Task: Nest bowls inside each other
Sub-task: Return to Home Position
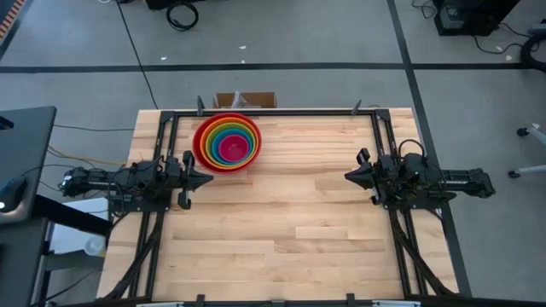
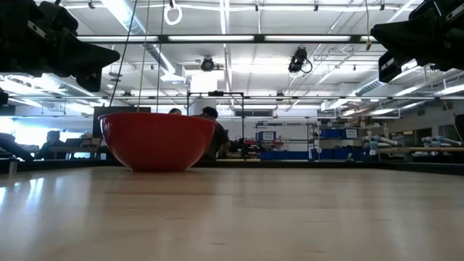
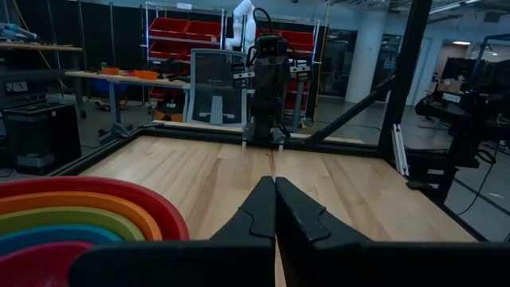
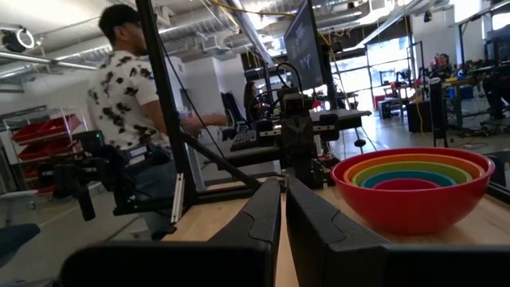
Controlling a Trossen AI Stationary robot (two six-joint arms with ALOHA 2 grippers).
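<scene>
The left gripper [image 1: 207, 179] hangs over the left side of the tabletop [image 1: 290, 230], its fingers pressed together on nothing. Just beyond it, near the far edge, the bowls [image 1: 227, 142] stand nested in one upright stack. The red bowl [image 1: 197, 145] is outermost and the pink bowl [image 1: 232, 147] is in the middle, with the rest ringed between them. Neither gripper touches the stack. Well apart, over the right side, the right gripper [image 1: 348, 175] points inward, its fingers likewise closed and empty.
</scene>
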